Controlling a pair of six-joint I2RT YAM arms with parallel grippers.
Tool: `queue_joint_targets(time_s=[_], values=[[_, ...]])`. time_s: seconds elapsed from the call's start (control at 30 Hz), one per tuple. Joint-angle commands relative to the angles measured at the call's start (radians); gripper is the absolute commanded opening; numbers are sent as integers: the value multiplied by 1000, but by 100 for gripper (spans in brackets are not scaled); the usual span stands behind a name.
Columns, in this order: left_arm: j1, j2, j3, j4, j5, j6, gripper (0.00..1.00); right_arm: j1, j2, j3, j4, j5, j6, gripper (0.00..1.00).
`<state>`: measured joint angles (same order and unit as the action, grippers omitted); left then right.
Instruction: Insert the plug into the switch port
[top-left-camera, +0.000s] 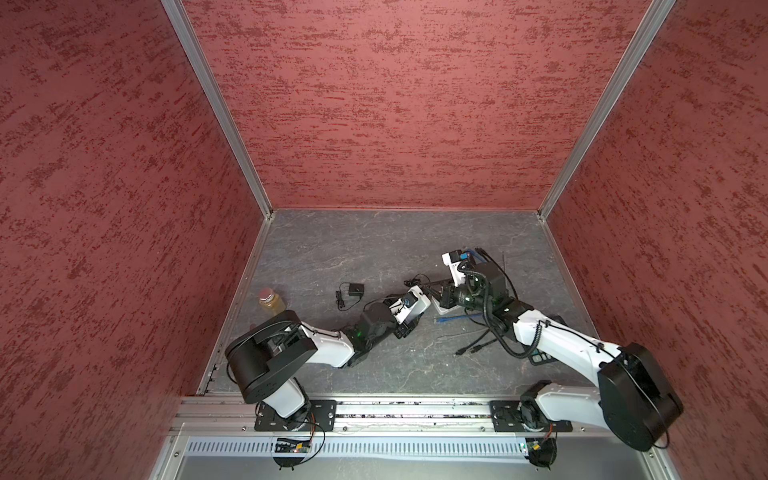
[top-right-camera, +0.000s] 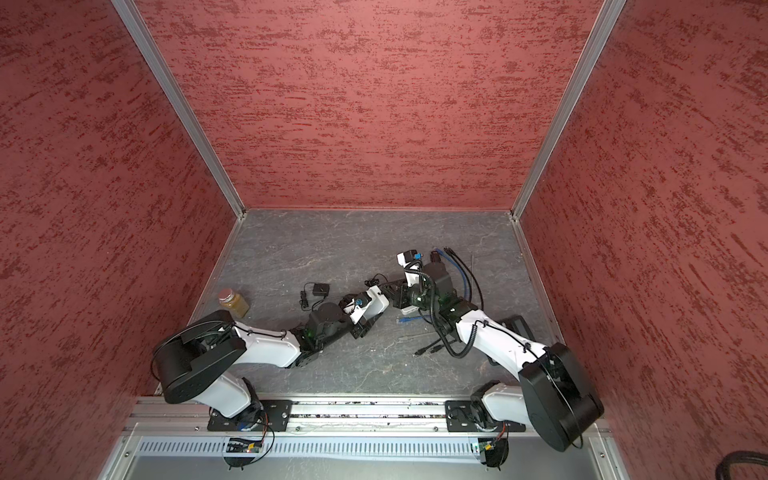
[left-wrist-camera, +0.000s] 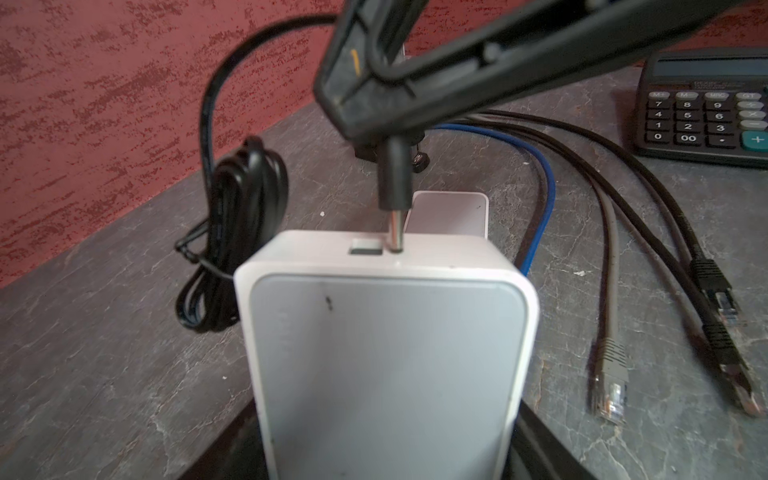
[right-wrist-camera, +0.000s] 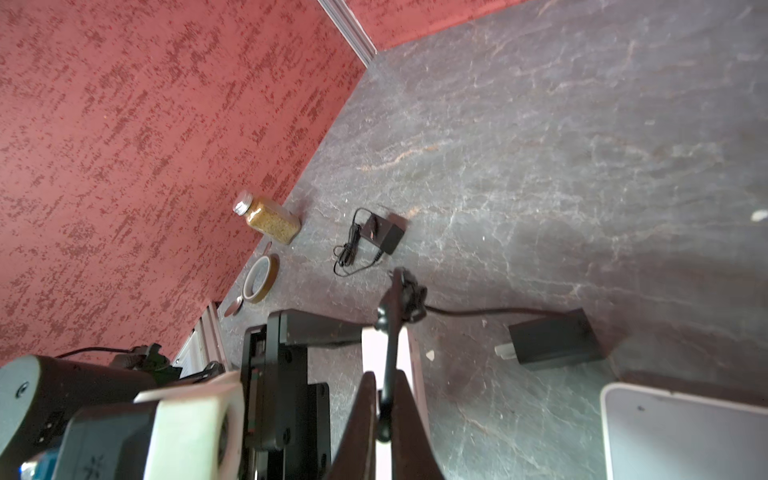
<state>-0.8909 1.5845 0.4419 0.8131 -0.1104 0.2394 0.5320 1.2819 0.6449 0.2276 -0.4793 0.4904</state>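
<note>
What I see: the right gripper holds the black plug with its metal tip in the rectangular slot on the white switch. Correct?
No. The right gripper holds the black plug, but its metal tip is at the round port beside the rectangular slot on the white switch, as the left wrist view shows.

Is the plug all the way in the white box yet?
Not quite. Done: the left fingers hold the white switch, and the right fingers grip the plug. In hand: its metal tip sits at the round port, just starting in. Left: most of the tip is showing, so it probably needs pushing in further, then letting go.
</note>
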Motion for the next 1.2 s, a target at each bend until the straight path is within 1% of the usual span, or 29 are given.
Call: queue_joint_targets(time_s=[0.0, 0.23, 0.47, 0.73, 0.93, 1.17], values=[[6, -1, 20, 40, 10, -17, 38, -3, 12, -17, 34, -12, 19, 0], [0, -3, 26, 39, 37, -12, 38, -1, 35, -17, 76, -9, 33, 0], [-3, -10, 28, 41, 40, -8, 37, 0, 65, -2, 92, -13, 39, 0], [-3, -34, 31, 35, 33, -24, 37, 21, 88, -1, 80, 31, 24, 0], [-3, -67, 99, -66, 37, -52, 36, 55, 99, 13, 27, 84, -10, 0], [-4, -106, 112, -3, 6, -44, 35, 83, 107, 26, -5, 116, -9, 0]])
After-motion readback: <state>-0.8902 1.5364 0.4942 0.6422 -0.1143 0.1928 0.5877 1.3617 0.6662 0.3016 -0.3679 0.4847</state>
